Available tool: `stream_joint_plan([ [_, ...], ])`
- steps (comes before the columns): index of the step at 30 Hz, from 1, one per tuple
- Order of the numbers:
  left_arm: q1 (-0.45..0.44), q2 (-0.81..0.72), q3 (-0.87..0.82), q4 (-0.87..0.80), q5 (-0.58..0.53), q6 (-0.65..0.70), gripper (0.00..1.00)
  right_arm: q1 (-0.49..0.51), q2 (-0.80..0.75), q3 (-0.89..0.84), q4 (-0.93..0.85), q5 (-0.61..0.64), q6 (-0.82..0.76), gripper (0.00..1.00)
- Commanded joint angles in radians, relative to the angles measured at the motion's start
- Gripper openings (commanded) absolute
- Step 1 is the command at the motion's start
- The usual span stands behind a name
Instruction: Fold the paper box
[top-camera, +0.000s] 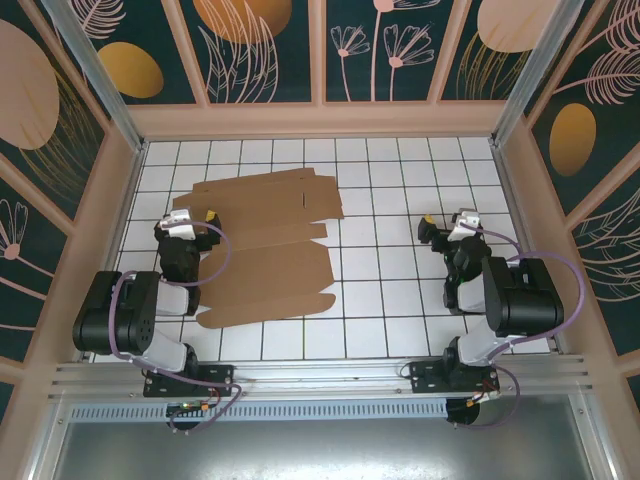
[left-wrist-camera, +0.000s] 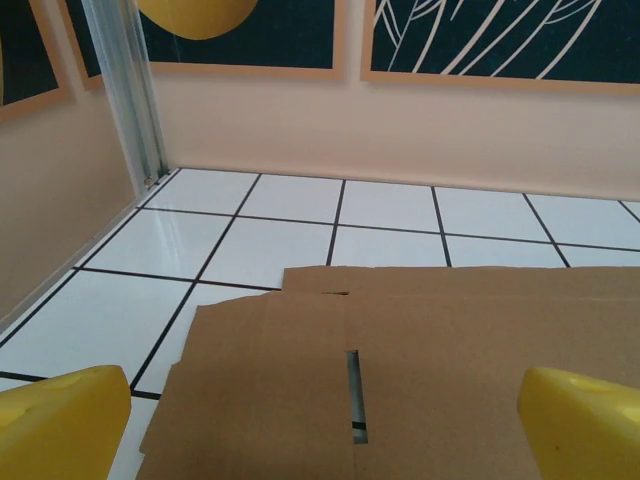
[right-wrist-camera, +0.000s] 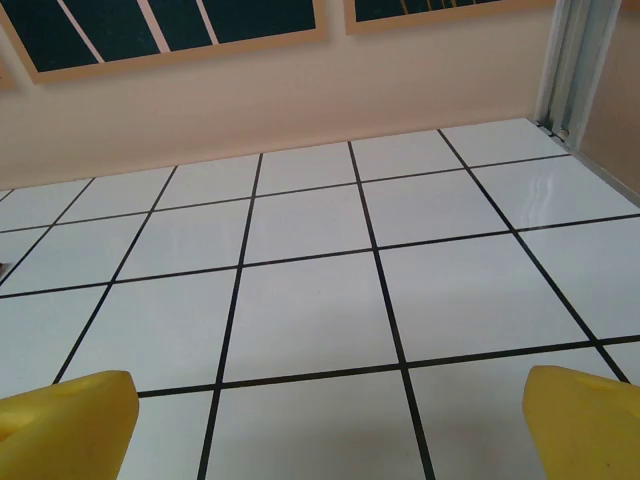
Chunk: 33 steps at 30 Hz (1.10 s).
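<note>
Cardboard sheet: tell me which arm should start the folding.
Left, most likely. The left gripper hangs open over the cardboard sheet at its left edge, and its wrist view shows the sheet in its lower part. The right gripper, also open, is over white tiles, apart from the sheet.

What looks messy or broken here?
Nothing is broken or spilled. The paper box just lies flat and unfolded, a bit crooked on the tiled table, its left edge below the open left gripper.
</note>
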Motion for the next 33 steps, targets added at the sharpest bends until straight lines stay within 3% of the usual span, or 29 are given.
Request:
stream_joint_plan([
  [1,0.007,-0.006,0.002,0.013,0.014,-0.003,0.99,0.000,-0.012,0.019,0.010,-0.007,-0.005,0.99],
  [29,0.001,-0.034,0.001,-0.003,0.019,0.005,0.99,-0.007,-0.022,0.007,0.028,-0.032,-0.002,0.99],
  [30,-0.008,-0.078,0.020,-0.068,0.030,0.022,0.99,0.021,-0.071,-0.012,0.024,0.004,-0.037,0.99],
  [33,-0.072,-0.231,0.140,-0.361,0.010,0.066,0.99,0.217,-0.242,0.013,-0.115,0.301,-0.176,0.99],
])
